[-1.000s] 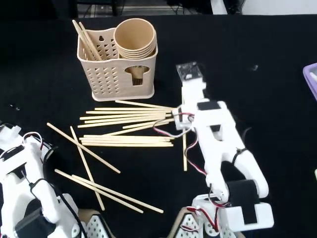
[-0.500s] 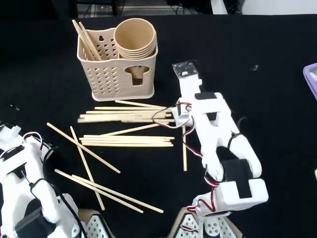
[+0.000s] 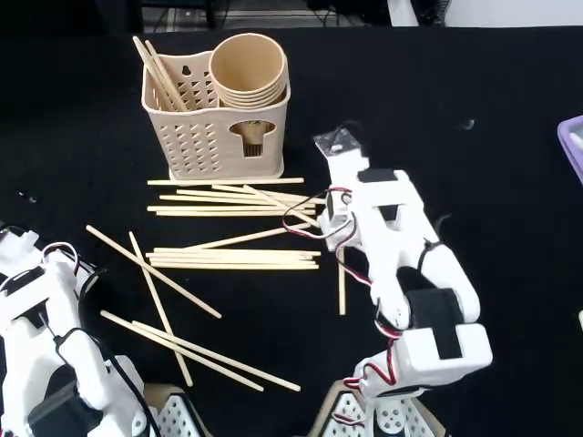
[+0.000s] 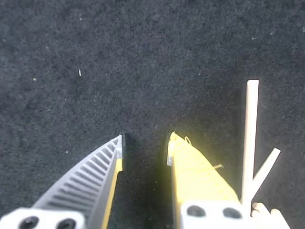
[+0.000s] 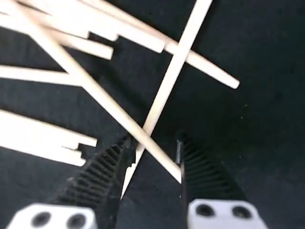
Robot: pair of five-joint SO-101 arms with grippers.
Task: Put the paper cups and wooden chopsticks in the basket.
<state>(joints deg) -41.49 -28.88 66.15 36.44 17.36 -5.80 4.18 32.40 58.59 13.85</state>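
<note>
No legible text, no labels, numbers or signs on basket [image 3: 219,146], paper cups [image 3: 248,68] or chopsticks [image 3: 232,259] (all plain)

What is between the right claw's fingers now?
Two crossed chopsticks run between the fingers of the open right claw, not yet gripped. The right wrist view shows this.

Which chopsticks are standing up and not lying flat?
The few chopsticks leaning in the basket, beside the paper cups. The loose chopsticks all lie flat on the black table.
</note>
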